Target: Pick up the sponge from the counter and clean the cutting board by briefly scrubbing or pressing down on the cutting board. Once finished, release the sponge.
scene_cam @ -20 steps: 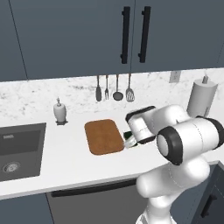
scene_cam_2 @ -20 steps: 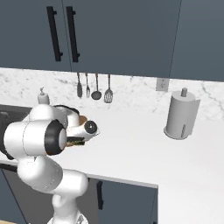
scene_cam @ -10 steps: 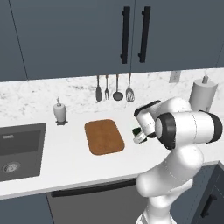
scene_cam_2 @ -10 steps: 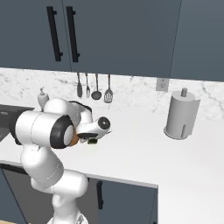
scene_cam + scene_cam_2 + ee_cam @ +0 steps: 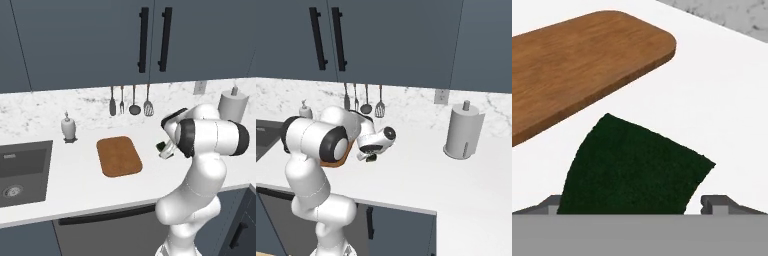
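bench (image 5: pixel 75 185): long white worktop, sink at its left end, paper-towel roll far right. cutting board (image 5: pixel 118 155) lies flat mid-bench, its long axis running from front edge toward the backsplash.

gripper (image 5: pixel 371 157) hangs low over bare bench just to the right of the board, clear of it. sponge (image 5: pixel 632 170) sits between the jaws, green scrub face toward the hand camera, the two fingertips (image 5: pixel 718 202) flanking its lower corners; jaws stand wide apart, around its width.

key relation: the board lies to the arm's left of the held sponge. in the hand view its rounded corner sits just beyond the sponge's far edge. judged next: lower the sponge to the bench right of the board, then release it.
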